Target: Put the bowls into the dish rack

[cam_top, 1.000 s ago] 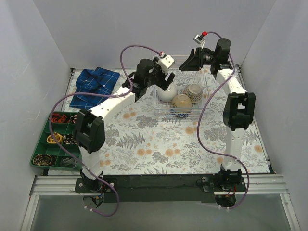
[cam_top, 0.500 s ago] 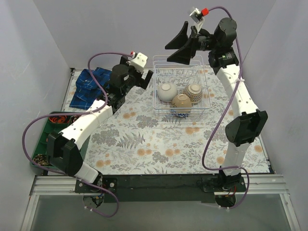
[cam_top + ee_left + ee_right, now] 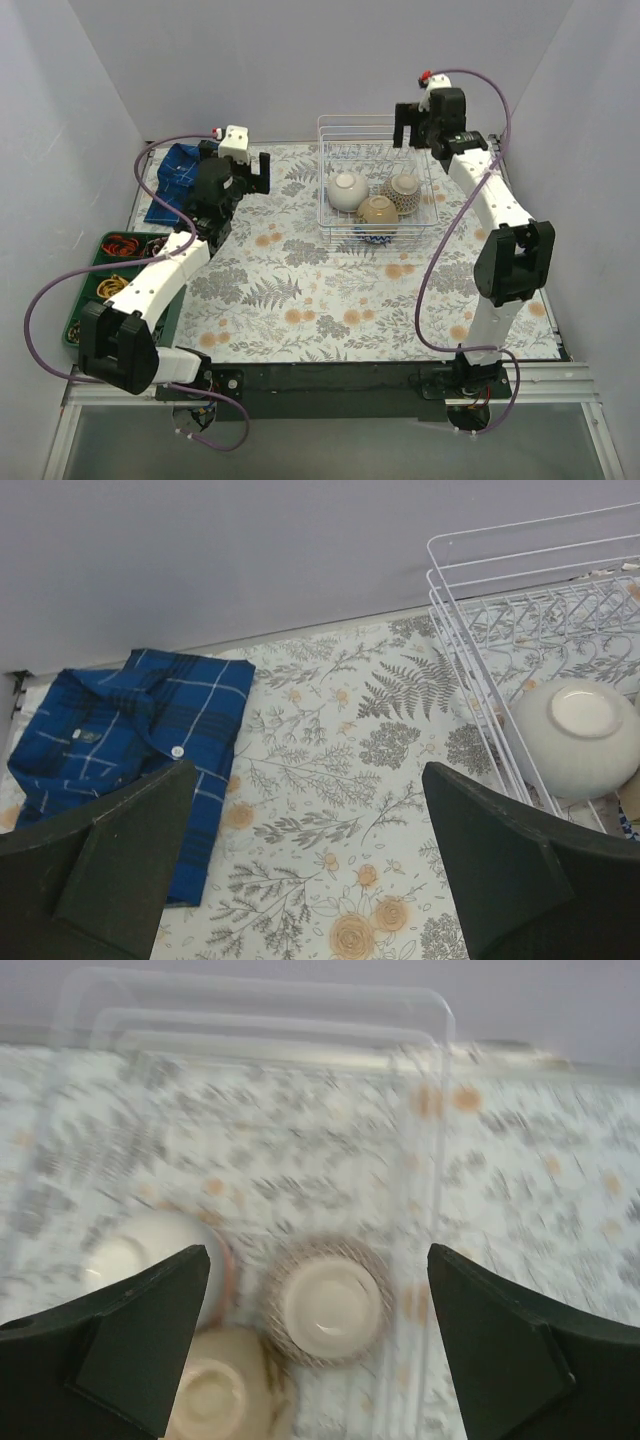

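Note:
The white wire dish rack (image 3: 321,170) stands at the back middle of the floral mat. Three bowls lie upside down in it: a white bowl (image 3: 347,190), a brown-patterned bowl (image 3: 404,189) and a tan bowl (image 3: 378,210), with a blue-patterned piece (image 3: 372,238) under the tan one. My left gripper (image 3: 248,176) hangs open and empty left of the rack, over bare mat. Its wrist view has the white bowl (image 3: 580,735) and the rack (image 3: 478,675) at the right. My right gripper (image 3: 414,125) is open above the rack's far right corner, over the patterned bowl (image 3: 328,1300).
A blue plaid shirt (image 3: 190,175) (image 3: 120,735) lies at the back left corner. A green compartment tray (image 3: 92,306) with small items sits at the left edge. Grey walls close in the back and both sides.
My left arm has drawn back left from the rack, leaving the white bowl inside, and its jaws have opened wide. The right arm moved a little to the right, still well above the rack.

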You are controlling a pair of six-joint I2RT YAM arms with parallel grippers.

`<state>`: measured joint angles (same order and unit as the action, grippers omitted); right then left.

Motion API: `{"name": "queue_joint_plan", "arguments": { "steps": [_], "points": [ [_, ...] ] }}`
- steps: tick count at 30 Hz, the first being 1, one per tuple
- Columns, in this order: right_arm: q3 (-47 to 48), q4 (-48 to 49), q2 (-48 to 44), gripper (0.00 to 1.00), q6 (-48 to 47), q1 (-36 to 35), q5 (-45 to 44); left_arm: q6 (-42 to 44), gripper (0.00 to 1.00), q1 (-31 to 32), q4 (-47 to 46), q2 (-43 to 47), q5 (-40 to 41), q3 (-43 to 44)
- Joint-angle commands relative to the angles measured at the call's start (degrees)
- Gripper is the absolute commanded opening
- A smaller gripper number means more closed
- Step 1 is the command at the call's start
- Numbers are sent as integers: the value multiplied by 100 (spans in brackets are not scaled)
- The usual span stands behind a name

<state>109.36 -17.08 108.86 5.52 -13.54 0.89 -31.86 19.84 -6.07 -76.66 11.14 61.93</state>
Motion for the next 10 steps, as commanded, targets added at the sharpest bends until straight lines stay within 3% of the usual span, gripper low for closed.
{"name": "queue_joint_plan", "arguments": {
  "steps": [1, 5, 10],
  "points": [
    [-1683, -252, -1232, 98, -306, 27, -2066, -698, 98, -120, -483, 309, 424, -698],
    [-3120, -269, -2218, 99, -394, 36, -2136, -822, 98, -287, -650, 257, 398, -1051],
    [-4386, -269, -3412, 99, -298, 44, -2101, -1050, 98, -401, -141, -217, 556, -762]
  ]
}}
